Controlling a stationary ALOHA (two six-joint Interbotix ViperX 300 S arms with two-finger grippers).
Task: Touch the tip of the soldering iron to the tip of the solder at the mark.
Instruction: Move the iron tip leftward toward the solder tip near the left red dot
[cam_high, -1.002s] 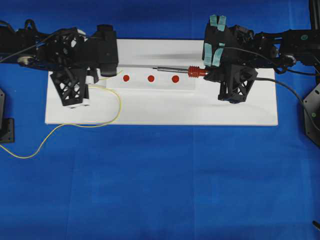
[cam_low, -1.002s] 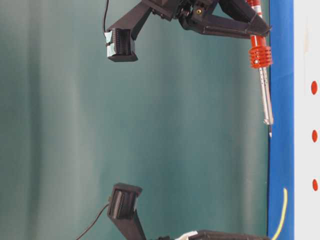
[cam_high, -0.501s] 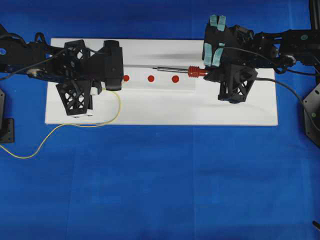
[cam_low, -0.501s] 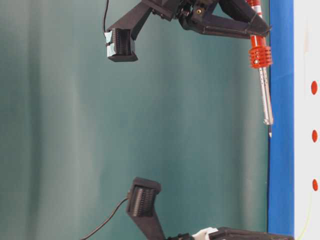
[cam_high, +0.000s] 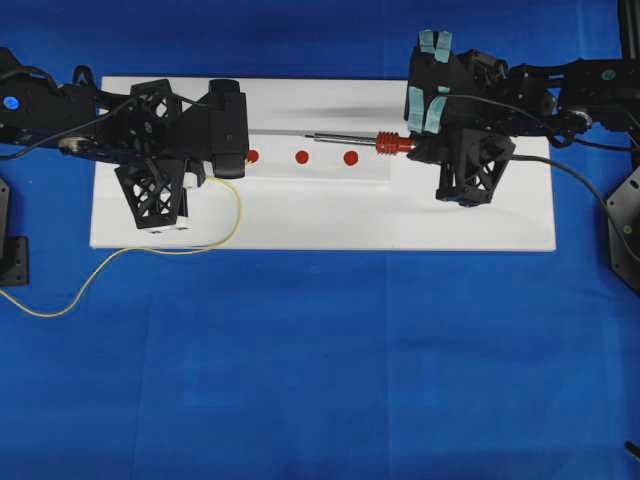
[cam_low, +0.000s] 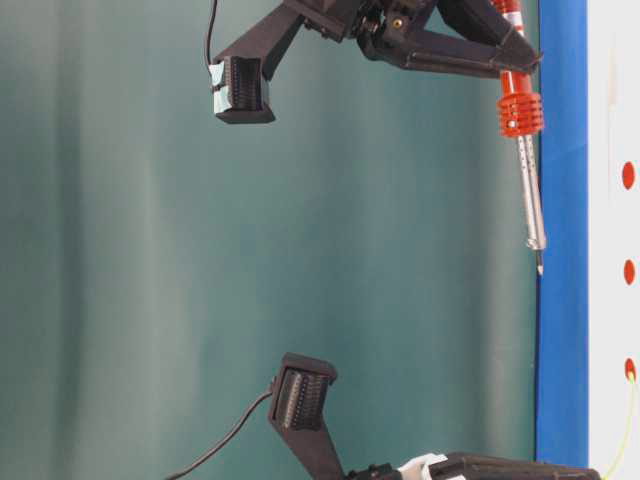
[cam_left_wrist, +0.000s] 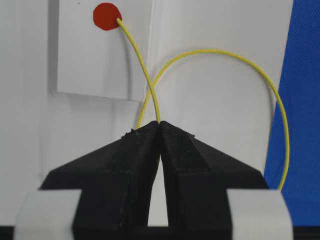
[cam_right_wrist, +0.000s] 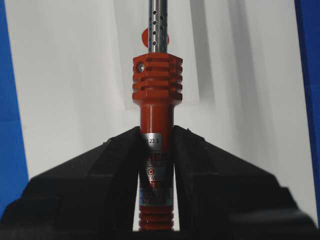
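My right gripper (cam_high: 415, 145) is shut on the red-orange soldering iron (cam_high: 360, 139) and holds it level above the white board. Its metal shaft points left, and the tip hangs over the middle red mark (cam_high: 302, 157). The wrist view shows both jaws clamped on the iron's body (cam_right_wrist: 156, 100). My left gripper (cam_left_wrist: 159, 125) is shut on the thin yellow solder (cam_left_wrist: 145, 70). The solder's tip rests on the left red mark (cam_left_wrist: 106, 16). In the overhead view the left gripper (cam_high: 222, 168) sits just left of that mark (cam_high: 252, 156). The iron's tip is well apart from the solder's tip.
The white board (cam_high: 480, 225) carries a raised white strip (cam_high: 320, 172) with three red marks, the right one (cam_high: 350, 157) under the iron's shaft. The solder loops (cam_high: 235, 215) off the board's front edge onto the blue cloth. The iron's black cord (cam_high: 590, 190) trails right.
My left arm has moved right and lowered, bringing the solder's tip onto the left red mark. The right arm and the iron have not moved.
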